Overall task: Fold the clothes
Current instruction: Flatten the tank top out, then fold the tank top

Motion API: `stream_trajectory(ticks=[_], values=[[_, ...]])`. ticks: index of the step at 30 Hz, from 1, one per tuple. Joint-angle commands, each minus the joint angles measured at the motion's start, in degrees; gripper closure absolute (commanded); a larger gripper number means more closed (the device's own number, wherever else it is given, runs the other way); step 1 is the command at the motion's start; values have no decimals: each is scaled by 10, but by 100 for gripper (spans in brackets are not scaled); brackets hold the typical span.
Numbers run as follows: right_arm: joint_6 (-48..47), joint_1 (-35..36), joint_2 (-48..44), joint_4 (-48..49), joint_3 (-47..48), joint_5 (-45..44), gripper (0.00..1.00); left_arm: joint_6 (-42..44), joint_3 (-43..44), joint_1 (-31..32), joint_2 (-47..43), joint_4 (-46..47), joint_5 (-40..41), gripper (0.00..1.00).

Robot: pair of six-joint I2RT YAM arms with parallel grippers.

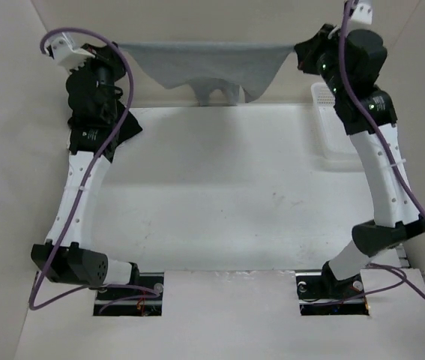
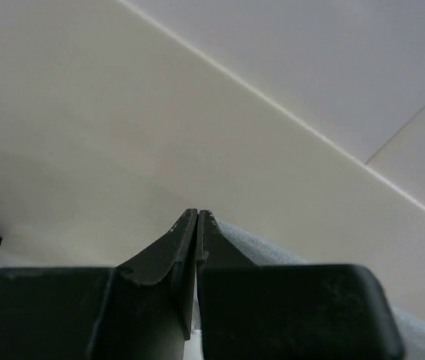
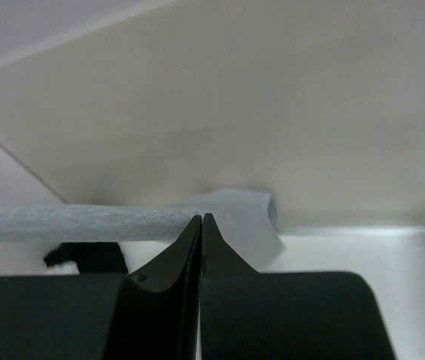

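Above the far edge of the table point(image 1: 219, 187), the left gripper point(image 1: 113, 51) and right gripper point(image 1: 300, 51) each clamp a corner of the grey top point(image 1: 205, 64), stretching it wide, likely for laying flat.

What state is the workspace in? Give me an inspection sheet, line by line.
Surface: white table, a small dark speck near its middle.
Job's things: grey top held up and stretched between the two grippers at the far edge, its lower edge hanging loose.
Clutter: white basket at the far right; black cloth beside the left arm.
Grippers: left gripper and right gripper both shut on the grey top.
Cables: purple cables looped along each arm.
Surroundings: plain beige walls around the table; nothing else seen.
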State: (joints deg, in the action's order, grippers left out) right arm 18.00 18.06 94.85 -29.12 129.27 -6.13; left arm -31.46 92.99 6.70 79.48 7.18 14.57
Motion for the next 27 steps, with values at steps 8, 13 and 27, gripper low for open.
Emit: stream_trajectory(ticks=[8,13,27], values=[[46,96,-346,143,-601,-30,100,-2,-455,102,-302,23,129,100],[134,225,-496,115,-812,-92,100,-53,-598,185,-518,-157,199,99],[442,576,-613,-18,-1007,-186,100,-301,-622,299,-706,-561,244,100]])
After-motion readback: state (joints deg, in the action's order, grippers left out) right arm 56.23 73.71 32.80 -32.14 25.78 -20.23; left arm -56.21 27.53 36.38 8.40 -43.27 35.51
